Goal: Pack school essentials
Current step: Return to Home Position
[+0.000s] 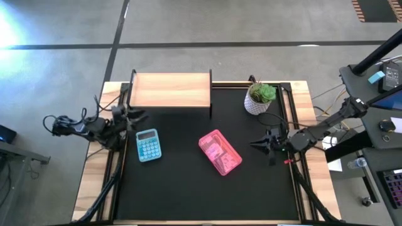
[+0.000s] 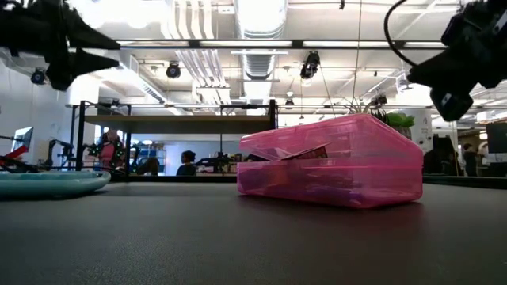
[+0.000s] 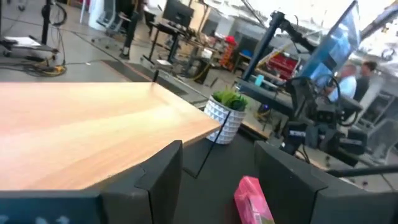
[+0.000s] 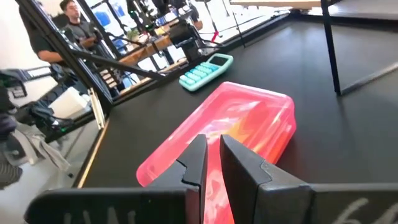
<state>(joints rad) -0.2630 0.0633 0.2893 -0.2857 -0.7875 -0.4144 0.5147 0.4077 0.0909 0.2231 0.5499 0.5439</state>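
Note:
A pink see-through case (image 1: 220,152) lies flat on the black mat, its lid down; in the low view the pink case (image 2: 333,162) shows blurred contents that I cannot tell apart. No loose scissors, eraser, pencils, pens or sticky notes are in view. My left gripper (image 1: 139,116) hovers open at the mat's left side, by the shelf's near left corner; the left wrist view shows its fingers (image 3: 221,149) wide apart. My right gripper (image 1: 254,144) hangs slightly open just right of the case, pointing at it; in its wrist view the right gripper (image 4: 213,140) is above the case (image 4: 230,124).
A teal calculator (image 1: 148,145) lies left of the case. A low wooden shelf (image 1: 169,91) stands at the far edge, and a potted green plant (image 1: 260,97) stands at the far right. People and desks show in the room beyond.

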